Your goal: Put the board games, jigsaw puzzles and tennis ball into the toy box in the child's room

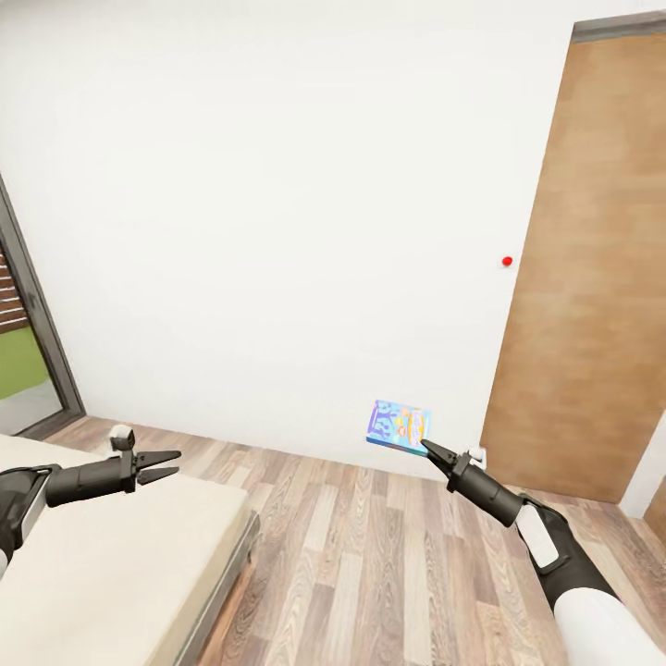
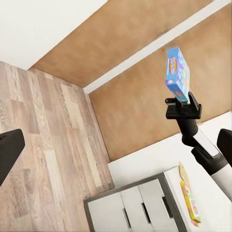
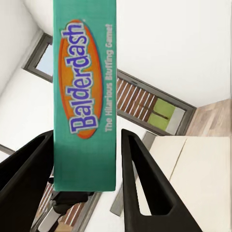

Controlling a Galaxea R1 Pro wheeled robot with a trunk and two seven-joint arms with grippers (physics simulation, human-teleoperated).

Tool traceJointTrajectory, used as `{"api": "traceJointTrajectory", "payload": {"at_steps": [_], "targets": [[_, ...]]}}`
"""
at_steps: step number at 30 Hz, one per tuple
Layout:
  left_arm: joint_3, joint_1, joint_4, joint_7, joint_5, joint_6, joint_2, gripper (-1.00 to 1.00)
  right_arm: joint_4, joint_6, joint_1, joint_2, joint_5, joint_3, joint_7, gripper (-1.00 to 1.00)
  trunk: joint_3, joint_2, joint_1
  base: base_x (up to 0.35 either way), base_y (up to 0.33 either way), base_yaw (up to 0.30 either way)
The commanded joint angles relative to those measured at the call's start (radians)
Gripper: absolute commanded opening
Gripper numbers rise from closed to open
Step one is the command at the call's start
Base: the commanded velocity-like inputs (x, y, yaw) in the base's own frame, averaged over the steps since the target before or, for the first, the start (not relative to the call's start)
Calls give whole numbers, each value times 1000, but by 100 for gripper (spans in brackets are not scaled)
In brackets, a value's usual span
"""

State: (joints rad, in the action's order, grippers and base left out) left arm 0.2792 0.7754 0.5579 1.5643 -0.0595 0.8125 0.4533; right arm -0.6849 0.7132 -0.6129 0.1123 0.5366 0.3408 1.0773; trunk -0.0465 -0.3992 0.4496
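Above the wood-plank floor [image 1: 370,555] in the head view, the right gripper [image 1: 427,449] clamps a flat blue board game [image 1: 399,425] near the wooden door [image 1: 592,277], while the left gripper [image 1: 171,465], jaws wide open and empty, hovers over the beige bed [image 1: 102,564]. Beyond the left wrist, that box [image 2: 177,72] stands upright in the black jaws. Between the right wrist's fingers [image 3: 145,183], its teal edge [image 3: 86,92] reads "Balderdash, The Hilarious Bluffing Game".

We see a brown wooden door [image 1: 592,277] at the right, a small red dot [image 1: 507,262] on the white wall [image 1: 277,203] beside it, and wood-plank floor below.
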Motion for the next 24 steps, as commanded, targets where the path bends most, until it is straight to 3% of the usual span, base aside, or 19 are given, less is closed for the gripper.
{"api": "traceJointTrajectory", "payload": {"at_steps": [1, 24], "targets": [[3, 0, 0, 6, -6, 11, 0, 100, 1, 8, -1, 0, 6, 1, 1, -100, 0, -1, 0, 0, 0, -253], [2, 0, 0, 6, -6, 10, 0, 100, 1, 6, -1, 0, 6, 1, 1, -100, -20, -1, 0, 0, 0, -253]]}}
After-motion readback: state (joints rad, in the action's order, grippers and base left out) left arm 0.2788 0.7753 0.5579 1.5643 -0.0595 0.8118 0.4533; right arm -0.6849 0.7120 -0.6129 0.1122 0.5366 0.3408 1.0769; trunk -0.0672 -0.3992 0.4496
